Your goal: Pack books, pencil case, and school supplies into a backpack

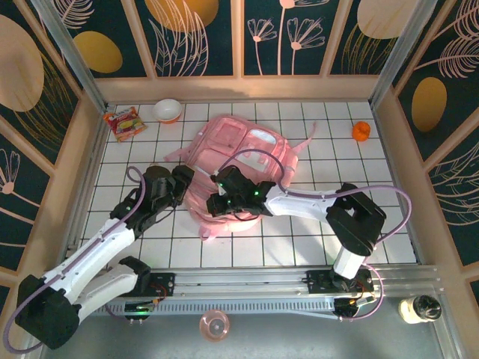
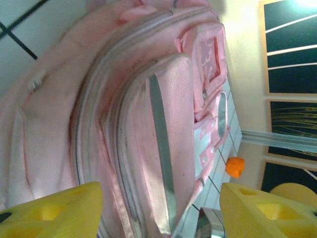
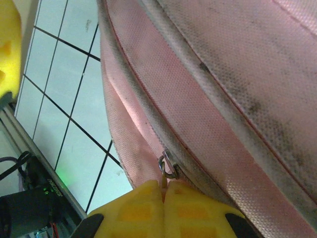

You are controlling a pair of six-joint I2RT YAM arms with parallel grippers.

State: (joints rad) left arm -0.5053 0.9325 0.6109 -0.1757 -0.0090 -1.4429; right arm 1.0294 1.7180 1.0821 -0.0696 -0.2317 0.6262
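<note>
I saw left gripper (image 2: 159, 196) jaws spread at the left side of the backpack (image 1: 224, 146), gripping nothing. Backpack lay mid-table (image 1: 314, 239). Right gripper (image 3: 165, 191) jaws were pressed together, pinching its zip pull (image 3: 167, 168).

Backpack (image 1: 251, 146): partly hidden under right fingers (image 3: 138, 210). Zip pull (image 3: 167, 166): tab buried between them, shape unreadable.

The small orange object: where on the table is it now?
In the top view the small orange object sits toward the far right corner of the tiled table, apart from the pink backpack and to its right.
</note>
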